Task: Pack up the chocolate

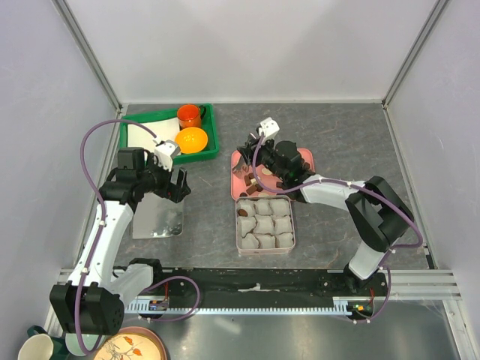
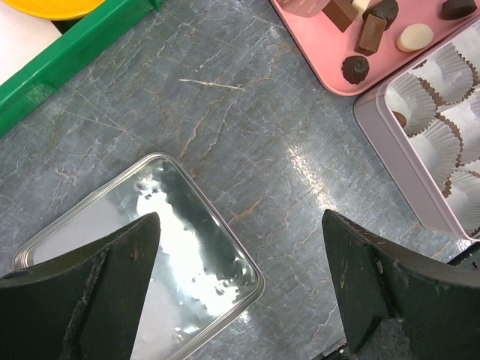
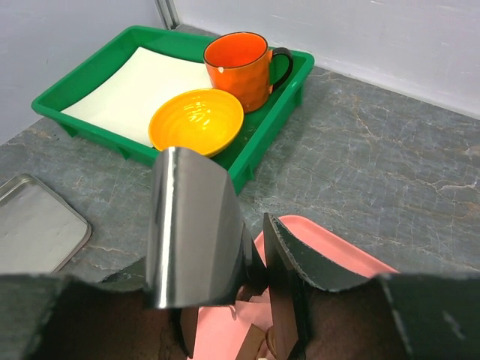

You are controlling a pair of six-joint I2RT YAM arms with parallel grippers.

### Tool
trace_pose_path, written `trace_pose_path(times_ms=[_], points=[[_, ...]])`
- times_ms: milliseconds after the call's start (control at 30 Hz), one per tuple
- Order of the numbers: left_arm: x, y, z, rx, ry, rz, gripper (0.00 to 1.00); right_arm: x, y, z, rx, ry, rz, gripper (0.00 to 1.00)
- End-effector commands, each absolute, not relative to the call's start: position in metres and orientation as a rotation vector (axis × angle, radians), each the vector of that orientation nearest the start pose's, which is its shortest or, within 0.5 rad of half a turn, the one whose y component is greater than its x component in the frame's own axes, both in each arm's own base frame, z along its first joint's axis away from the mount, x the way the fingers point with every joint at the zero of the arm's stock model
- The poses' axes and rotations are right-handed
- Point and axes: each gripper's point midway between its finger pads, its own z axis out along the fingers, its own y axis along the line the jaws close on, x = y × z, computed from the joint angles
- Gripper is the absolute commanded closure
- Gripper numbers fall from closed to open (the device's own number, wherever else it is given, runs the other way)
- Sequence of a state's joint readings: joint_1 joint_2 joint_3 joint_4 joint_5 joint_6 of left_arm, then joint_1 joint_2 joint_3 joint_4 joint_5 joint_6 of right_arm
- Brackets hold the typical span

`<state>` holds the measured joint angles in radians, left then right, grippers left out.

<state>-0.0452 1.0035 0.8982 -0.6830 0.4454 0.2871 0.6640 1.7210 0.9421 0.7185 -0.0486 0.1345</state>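
The right gripper [image 1: 253,171] hangs well above the pink tray [image 2: 324,49], its fingers set narrow; whether they pinch a piece cannot be told. The chocolate [image 2: 373,33] lies mostly on that tray, with one brown piece in the tin [image 2: 373,127] just beside it. The left gripper [image 2: 238,217], spread wide, hovers over the silver lid [image 2: 199,232] on the worktop [image 2: 247,127].

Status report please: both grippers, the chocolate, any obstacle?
Left gripper open over the silver lid. Right gripper well above the pink tray, grip unclear. Chocolate mostly on tray, one piece in tin. No obstacle seen.
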Motion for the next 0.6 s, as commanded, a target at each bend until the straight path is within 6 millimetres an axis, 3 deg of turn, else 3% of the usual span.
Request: trace_pose_path(times_ms=[0, 100, 233, 333, 567], points=[[0.268, -0.075, 0.179, 0.612, 2.187, -0.380, 0.05, 0.372, 0.328, 0.109, -0.535, 1.845, 0.656, 0.66], [0.268, -0.074, 0.179, 0.614, 2.187, -0.375, 0.05, 0.373, 0.327, 0.110, -0.526, 1.836, 0.656, 0.73], [0.267, -0.075, 0.180, 0.613, 2.189, -0.378, 0.05, 0.377, 0.328, 0.130, -0.515, 1.790, 0.653, 0.79], [0.266, -0.075, 0.180, 0.611, 2.189, -0.379, 0.05, 0.382, 0.325, 0.157, -0.509, 1.734, 0.627, 0.80], [0.266, -0.075, 0.180, 0.616, 2.187, -0.380, 0.05, 0.378, 0.317, 0.246, -0.497, 1.573, 0.617, 0.84]])
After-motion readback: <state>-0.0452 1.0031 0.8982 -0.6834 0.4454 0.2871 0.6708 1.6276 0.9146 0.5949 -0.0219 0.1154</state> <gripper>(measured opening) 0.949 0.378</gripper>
